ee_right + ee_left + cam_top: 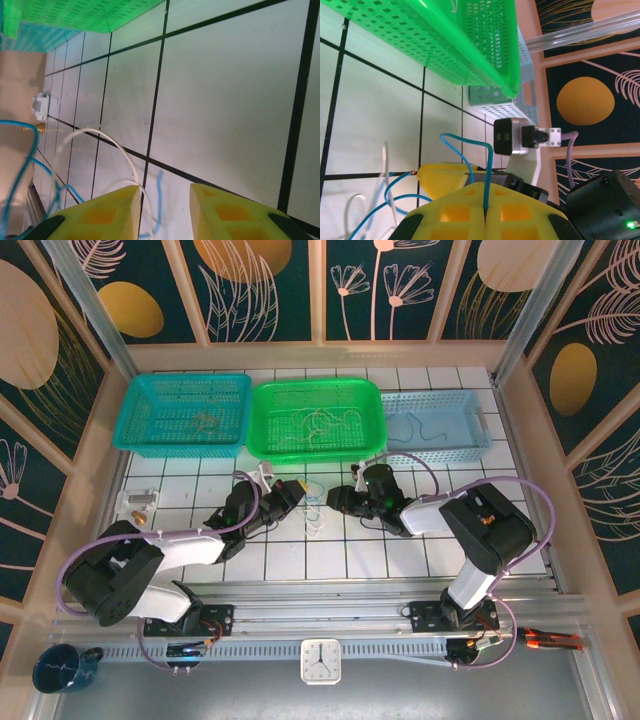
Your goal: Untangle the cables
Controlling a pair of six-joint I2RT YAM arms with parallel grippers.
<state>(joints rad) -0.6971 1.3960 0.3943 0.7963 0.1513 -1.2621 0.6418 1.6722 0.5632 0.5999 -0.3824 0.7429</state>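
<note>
The left tool (485,212) is pressed together, pinching the blue cable (490,175). The right tool (165,194) is spread; the white cable (112,142) loops on the worktop (225,100) at its 10 o'clock. Centre that cable between the fingers before closing. Then draw both tools apart slowly, toward 9 and 3 o'clock.

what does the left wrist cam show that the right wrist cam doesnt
Left wrist: the left gripper shut on the blue cable, with the pale blue basket beyond. Right wrist: the right gripper open, the white cable looping past one of its fingers, and the teal basket. Both: the green basket, the tiled table and both cables.
</note>
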